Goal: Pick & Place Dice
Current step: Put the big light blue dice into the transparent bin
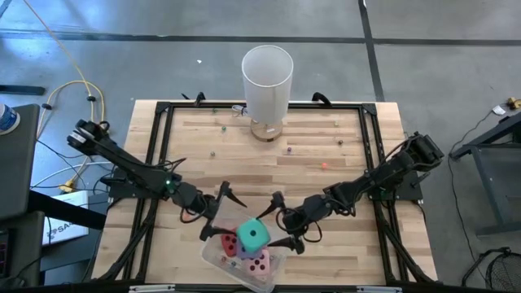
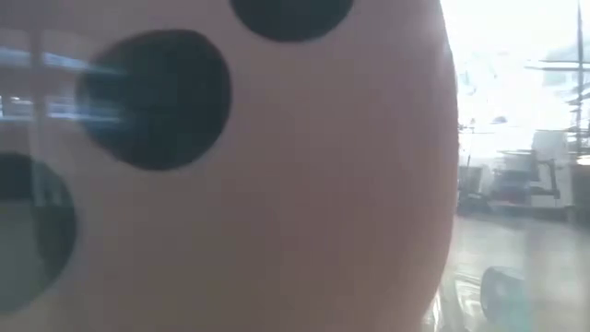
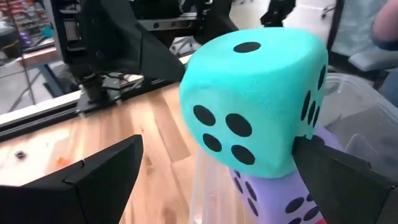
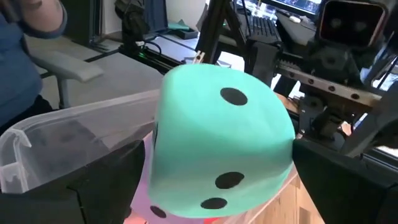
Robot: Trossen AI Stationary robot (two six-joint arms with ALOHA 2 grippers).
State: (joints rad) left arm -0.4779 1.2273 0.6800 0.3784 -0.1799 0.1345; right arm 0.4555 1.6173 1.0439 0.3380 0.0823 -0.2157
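Observation:
A clear plastic bin (image 1: 213, 259) at the table's near edge holds the dice. The teal die (image 1: 253, 234) sits on top of the purple die (image 3: 273, 199), with the red die (image 1: 230, 242) and the pink die (image 1: 259, 264) beside them. The pink die (image 2: 277, 184) fills the low view. My left gripper (image 1: 230, 213) stands open at the teal die's left. My right gripper (image 1: 273, 224) stands open at its right. In each wrist view the teal die (image 3: 255, 99) (image 4: 217, 137) shows between that gripper's spread fingers. My left gripper has one finger (image 3: 336, 180) right beside the teal die's lower corner (image 3: 292, 134); I cannot tell whether it touches. The die rests on the purple die, tilted.
A tall white cylinder (image 1: 267, 77) stands at the table's far middle. Tiny beads (image 1: 285, 150) lie scattered on the wood. A black frame (image 1: 163, 146) runs round the table. A person in a blue sleeve (image 4: 31, 37) sits at the table's near side.

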